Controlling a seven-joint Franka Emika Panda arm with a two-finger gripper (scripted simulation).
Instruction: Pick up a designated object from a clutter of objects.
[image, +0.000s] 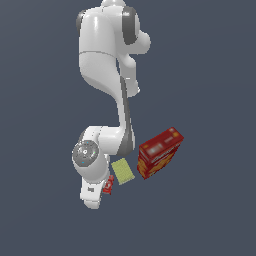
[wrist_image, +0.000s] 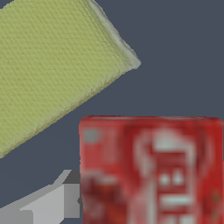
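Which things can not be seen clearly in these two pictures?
- End effector: exterior view, jaws too small to judge; wrist view shows one grey finger.
- Small red packet: exterior view, partly behind the arm; wrist view, lettering blurred, cut off by the edge.
- Yellow rectangle: wrist view, cut off.

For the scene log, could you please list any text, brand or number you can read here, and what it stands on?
None can be read.
Small red packet: white label with lettering, too blurred to read.
Large red-orange box: pale printing on its face, too small to read.
Pale yellow flat rectangle: no text visible.
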